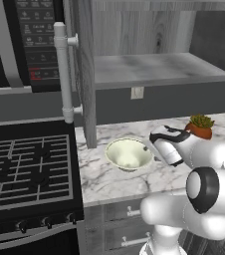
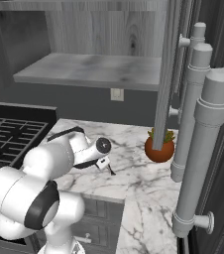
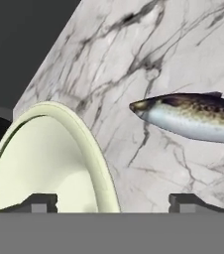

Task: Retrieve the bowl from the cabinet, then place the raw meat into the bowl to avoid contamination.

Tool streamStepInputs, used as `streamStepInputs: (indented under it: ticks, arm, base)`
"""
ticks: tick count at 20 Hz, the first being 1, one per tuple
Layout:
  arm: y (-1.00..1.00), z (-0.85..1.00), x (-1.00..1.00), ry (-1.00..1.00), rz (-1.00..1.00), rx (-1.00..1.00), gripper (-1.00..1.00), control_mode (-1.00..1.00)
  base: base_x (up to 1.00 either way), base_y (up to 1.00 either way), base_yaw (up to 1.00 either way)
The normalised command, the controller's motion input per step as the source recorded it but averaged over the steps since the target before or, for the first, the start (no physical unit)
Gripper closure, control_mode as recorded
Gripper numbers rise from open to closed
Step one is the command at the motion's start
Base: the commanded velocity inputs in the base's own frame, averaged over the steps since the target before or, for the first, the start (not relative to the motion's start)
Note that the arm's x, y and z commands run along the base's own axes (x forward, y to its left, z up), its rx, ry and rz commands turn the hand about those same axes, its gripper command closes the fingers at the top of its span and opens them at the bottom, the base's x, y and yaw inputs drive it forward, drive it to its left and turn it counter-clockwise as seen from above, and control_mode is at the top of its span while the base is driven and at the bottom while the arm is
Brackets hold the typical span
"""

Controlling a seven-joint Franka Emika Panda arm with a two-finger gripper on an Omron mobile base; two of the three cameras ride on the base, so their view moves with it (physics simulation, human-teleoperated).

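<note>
The raw meat [image 3: 193, 119] – a small, smooth fish, dark speckled on top and silver below – lies on the marble counter [image 1: 114, 182] just beside the bowl [image 1: 129, 154], outside its rim. The bowl is round, cream and shiny. The gripper [image 3: 112, 202] hangs low over both, its jaws wide apart, holding nothing.

The surface [image 1: 114, 182] is veined white marble, smooth. The bowl [image 1: 129, 154] looks like glossy cream ceramic. The cabinet [image 1: 134, 35] shows matt grey wood grain. The raw meat [image 3: 193, 116] has speckled, shiny fish skin.
</note>
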Motion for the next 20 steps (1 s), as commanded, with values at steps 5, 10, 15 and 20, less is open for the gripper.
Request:
streamStepInputs:
  ticks: [5,10,15,20]
  arm:
    - [0.00,0.30,0.00,0.00,0.00,0.00,-1.00,-1.00]
    - [0.00,0.31,0.00,0.00,0.00,-0.02,-1.00,-1.00]
    - [-0.15,0.21,-0.14,0.00,0.00,-0.06,-1.00,-1.00]
    - [-0.25,0.17,-0.19,0.00,0.00,-0.08,-1.00,-1.00]
  base:
    - [0.00,0.00,0.00]
    - [0.00,0.00,0.00]
    - [0.00,0.00,0.00]
    - [0.00,0.00,0.00]
